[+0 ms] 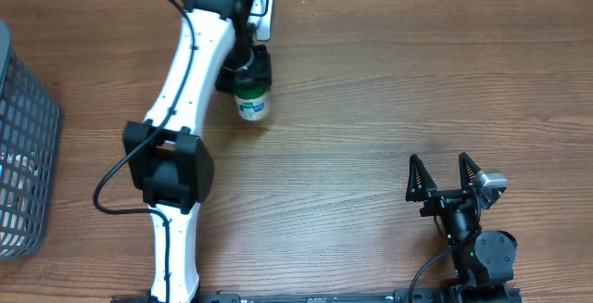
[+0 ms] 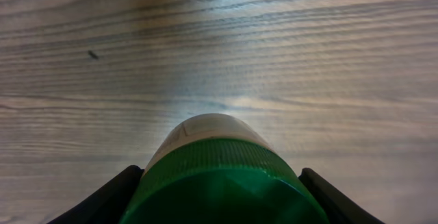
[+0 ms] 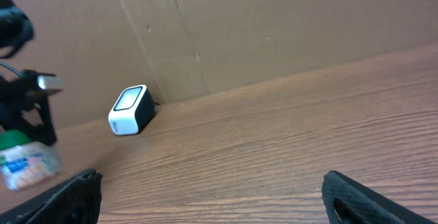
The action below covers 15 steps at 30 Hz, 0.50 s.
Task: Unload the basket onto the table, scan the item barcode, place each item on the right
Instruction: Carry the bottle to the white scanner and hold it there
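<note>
The left fingers (image 2: 113,198) are clamping the bottle (image 1: 251,99) at its green cap, one on each side, holding it near the scanner (image 3: 131,109) at the far edge of the surface (image 1: 371,108), probably so the label can be turned toward the scanner's window; whether the barcode is facing it, I cannot tell; the right fingers (image 1: 416,178) are standing wide apart with nothing between them, well away, likely so as not to block the path; a basket (image 1: 23,155) is sitting at the left edge; counting: one bottle, one scanner, one basket, two arms.
</note>
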{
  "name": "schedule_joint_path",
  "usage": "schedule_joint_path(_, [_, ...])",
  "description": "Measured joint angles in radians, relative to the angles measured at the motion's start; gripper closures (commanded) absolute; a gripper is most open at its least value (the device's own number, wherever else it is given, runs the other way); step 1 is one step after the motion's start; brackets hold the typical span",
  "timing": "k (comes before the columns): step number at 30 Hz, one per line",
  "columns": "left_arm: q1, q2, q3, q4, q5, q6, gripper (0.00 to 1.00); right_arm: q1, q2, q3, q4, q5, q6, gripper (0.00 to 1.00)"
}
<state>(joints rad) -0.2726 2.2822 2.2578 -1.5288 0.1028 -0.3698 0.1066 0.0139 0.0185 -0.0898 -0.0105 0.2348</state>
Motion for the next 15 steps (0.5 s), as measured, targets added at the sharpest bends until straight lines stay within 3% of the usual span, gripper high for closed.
schedule_joint_path(8, [-0.127,0.002,-0.198,0.189,-0.163,-0.212,0.77,0.0,0.0,0.0,0.0,0.0,0.0,0.0])
schedule_joint_path(10, [-0.149,0.003,-0.228,0.219,-0.179,-0.256,0.7,0.0,0.0,0.0,0.0,0.0,0.0,0.0])
schedule_joint_path(12, [-0.17,0.003,-0.255,0.24,-0.191,-0.314,0.47,0.0,0.0,0.0,0.0,0.0,0.0,0.0])
schedule_joint_path(15, [-0.192,0.003,-0.274,0.243,-0.197,-0.374,0.36,0.0,0.0,0.0,0.0,0.0,0.0,0.0])
